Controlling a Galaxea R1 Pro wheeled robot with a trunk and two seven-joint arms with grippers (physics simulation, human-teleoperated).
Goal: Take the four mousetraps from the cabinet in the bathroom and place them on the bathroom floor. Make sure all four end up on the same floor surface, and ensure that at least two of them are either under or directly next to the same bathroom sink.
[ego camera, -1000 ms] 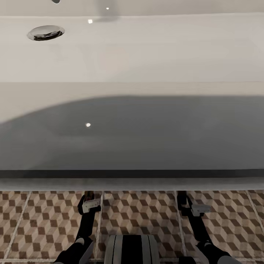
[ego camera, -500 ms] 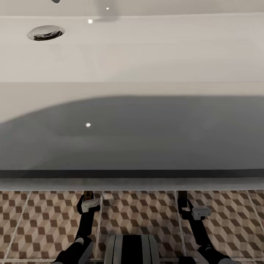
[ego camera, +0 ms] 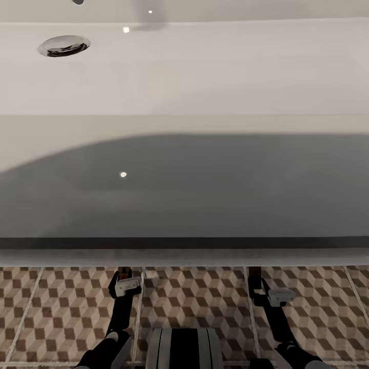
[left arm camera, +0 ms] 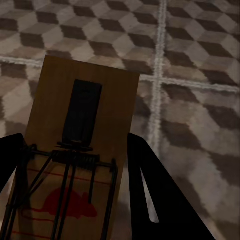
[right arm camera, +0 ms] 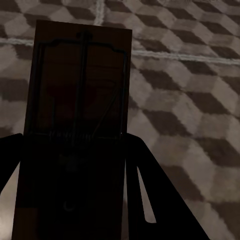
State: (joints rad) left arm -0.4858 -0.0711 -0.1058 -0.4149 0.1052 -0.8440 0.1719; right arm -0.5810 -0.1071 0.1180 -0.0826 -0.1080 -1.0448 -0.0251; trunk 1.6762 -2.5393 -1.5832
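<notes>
Tan-brown wood between dark fingers in both wrist views: each arm carries one mousetrap, low over the bathroom floor [ego camera: 56,307]. Both arms reach forward beneath the front edge of the white sink [ego camera: 184,77], likely so the traps land under or right beside it, as the task wants.

Left gripper [left arm camera: 75,195]: jaws closed on the long sides of its mousetrap [left arm camera: 82,125]. Board sticks out well ahead of the fingertips, patterned tile beyond it. Dark wire spring and bar sit between the fingers, black plate farther out, red mouse print nearest the wrist.

Right gripper [right arm camera: 72,190]: clamped the same way on a second mousetrap [right arm camera: 80,85], deep in shadow, wire loop toward the far end, red mark faintly discernible.

Whether either board touches the tiles, cannot tell. Release looks like the step in hand.
</notes>
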